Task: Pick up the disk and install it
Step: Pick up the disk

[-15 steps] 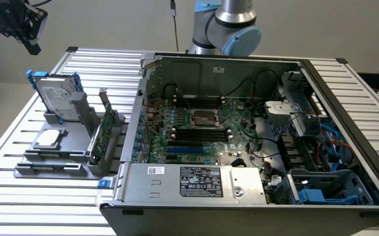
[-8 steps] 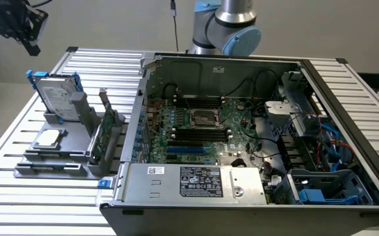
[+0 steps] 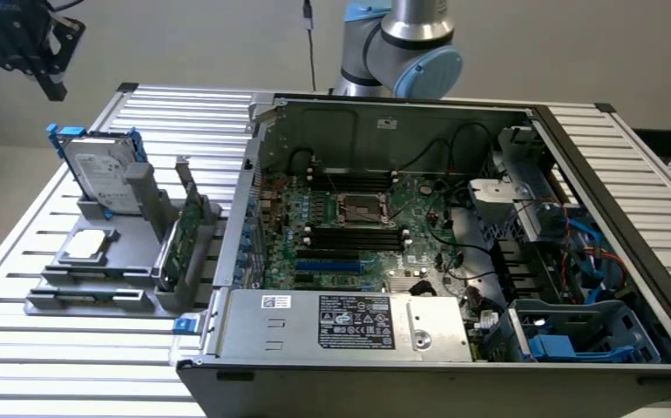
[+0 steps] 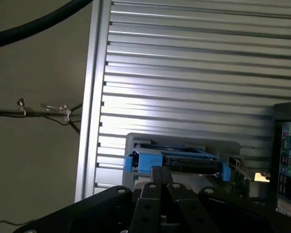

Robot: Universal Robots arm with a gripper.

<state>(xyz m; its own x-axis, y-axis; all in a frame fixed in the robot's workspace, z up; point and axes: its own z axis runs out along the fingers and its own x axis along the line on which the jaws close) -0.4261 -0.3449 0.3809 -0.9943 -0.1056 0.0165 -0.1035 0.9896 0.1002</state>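
The disk (image 3: 98,165) stands upright in a grey holder (image 3: 91,279) on the slatted table, at the exterior view's left. It is silver-grey with a white label and blue rails. My black gripper (image 3: 52,85) hangs high above it, well clear of it, with nothing between its fingers. In the wrist view the disk (image 4: 177,162) is seen edge-on with its blue rail ends, and the gripper (image 4: 161,171) has its fingertips drawn together.
A small square silver chip (image 3: 88,246) lies on the same holder, and a thin green circuit card (image 3: 190,222) stands beside it. The open computer case (image 3: 429,244) takes the middle and right, with blue drive bays (image 3: 568,335) at its front right corner.
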